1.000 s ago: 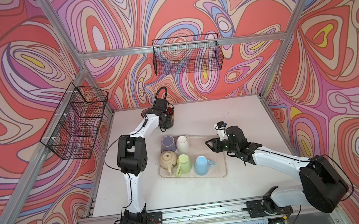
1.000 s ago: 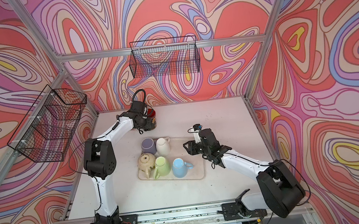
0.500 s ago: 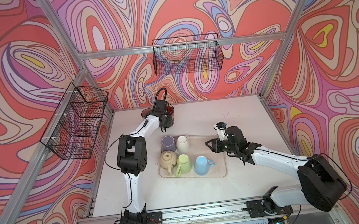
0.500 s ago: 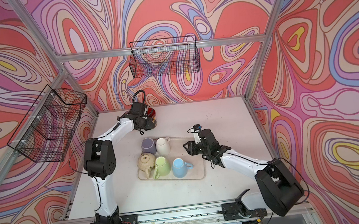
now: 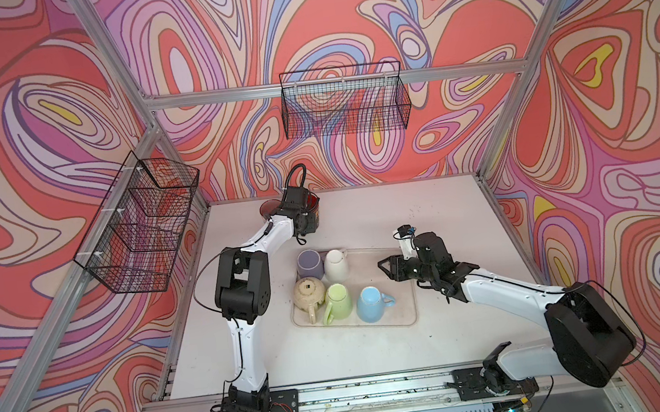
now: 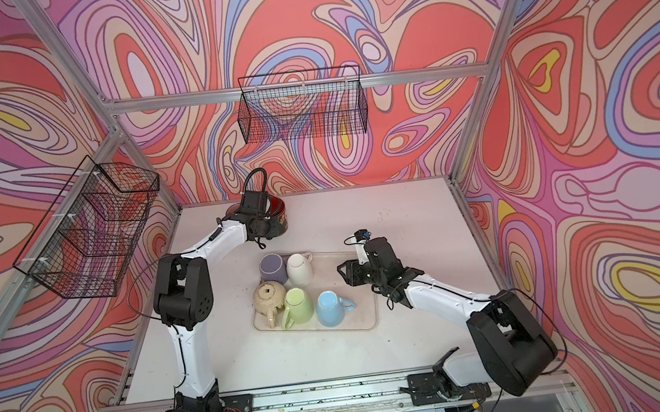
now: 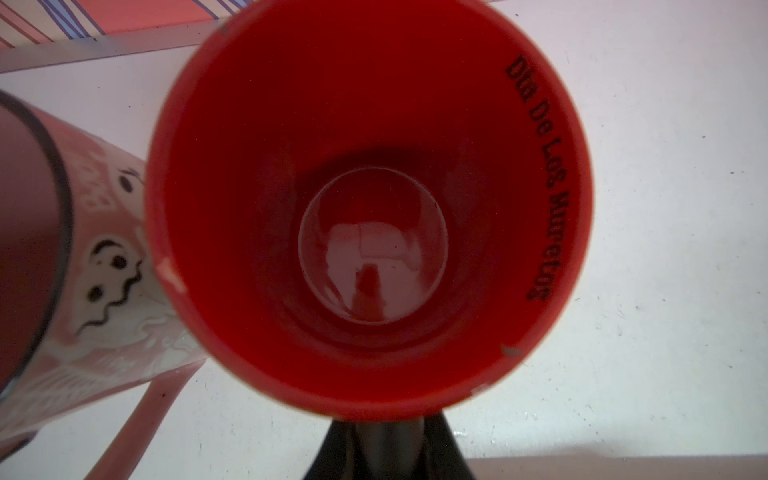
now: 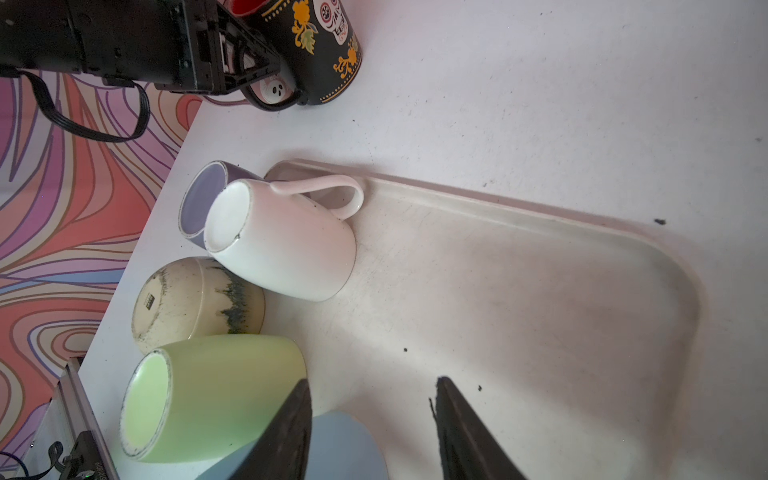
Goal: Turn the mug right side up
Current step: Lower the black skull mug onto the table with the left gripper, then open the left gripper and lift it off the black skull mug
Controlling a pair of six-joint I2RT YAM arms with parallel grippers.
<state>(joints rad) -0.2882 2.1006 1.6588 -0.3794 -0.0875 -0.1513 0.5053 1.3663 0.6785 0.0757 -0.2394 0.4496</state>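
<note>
The mug (image 5: pixel 316 219) is black with flower and skull prints and a red inside. It stands mouth up at the back of the table (image 5: pixel 384 218), in both top views (image 6: pixel 281 219). My left gripper (image 5: pixel 304 223) is shut on its handle (image 8: pixel 272 102). The left wrist view looks straight down into the mug's red inside (image 7: pixel 374 208), with the left gripper (image 7: pixel 384 419) at its rim. My right gripper (image 8: pixel 372 386) is open and holds nothing, hovering over the tray (image 8: pixel 540 311) beside the blue mug (image 8: pixel 345 444).
A pink ghost-print mug (image 7: pixel 104 270) stands close beside the black one. The tray (image 5: pixel 400 291) holds upside-down purple (image 5: pixel 309 261), white (image 5: pixel 335 264), cream (image 5: pixel 308 295), green (image 5: pixel 337 300) and blue (image 5: pixel 372 303) mugs. Wire baskets (image 5: pixel 345 107) hang on the walls.
</note>
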